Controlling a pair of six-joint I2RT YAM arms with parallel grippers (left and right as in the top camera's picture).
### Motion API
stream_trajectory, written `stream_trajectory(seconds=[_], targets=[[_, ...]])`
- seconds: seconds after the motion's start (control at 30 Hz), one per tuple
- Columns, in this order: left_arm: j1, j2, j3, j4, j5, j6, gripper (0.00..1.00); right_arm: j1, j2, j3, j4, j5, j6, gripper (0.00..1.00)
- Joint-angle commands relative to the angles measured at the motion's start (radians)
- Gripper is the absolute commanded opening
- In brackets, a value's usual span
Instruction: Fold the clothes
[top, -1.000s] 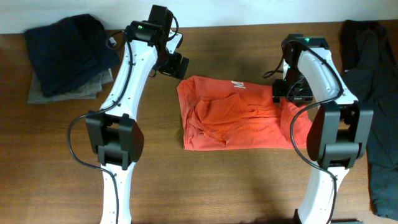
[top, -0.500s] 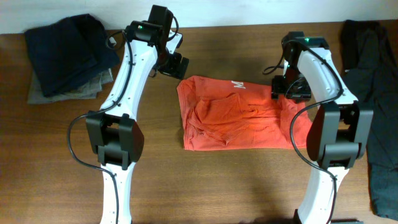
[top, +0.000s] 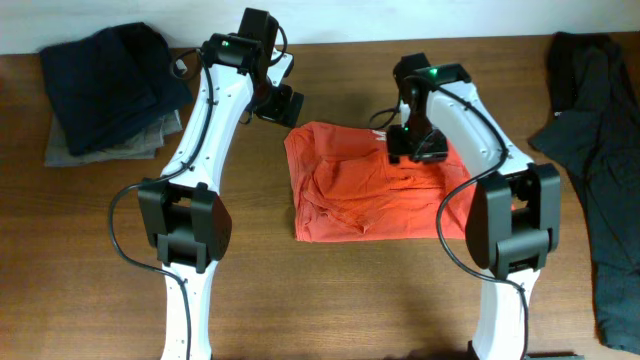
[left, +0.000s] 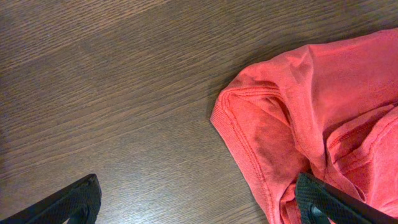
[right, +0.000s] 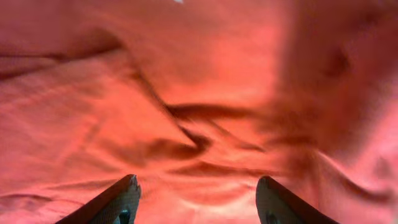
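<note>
The red-orange T-shirt (top: 350, 195) lies rumpled on the wooden table (top: 330, 300), its long axis running left to right. The right gripper (top: 413, 143) is nearer, directly above the right-hand middle part of the shirt with its jaws apart and empty. The left gripper (left: 205, 199) (jaws spread wide) sits just off the far-left corner.

A dark brown wooden surface (top: 380, 290) fills nearly all of the overhead view, its grain running lengthwise (the left wrist view shows fine streaks in the wood). A plain white wall (top: 400, 15) borders its far edge.
</note>
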Motion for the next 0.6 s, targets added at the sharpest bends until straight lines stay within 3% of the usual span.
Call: stream_trajectory(seconds=[0.0, 0.3, 0.57], targets=[[0.007, -0.037, 0.018, 0.002, -0.003, 0.016, 0.99, -0.067, -0.099, 0.073, -0.053, 0.081, 0.046, 0.66], [0.007, -0.037, 0.018, 0.017, -0.003, 0.016, 0.99, -0.187, -0.177, 0.054, -0.288, 0.086, -0.157, 0.71], [0.007, -0.037, 0.018, 0.016, -0.003, 0.016, 0.99, -0.194, -0.177, -0.182, -0.155, 0.181, -0.172, 0.74]])
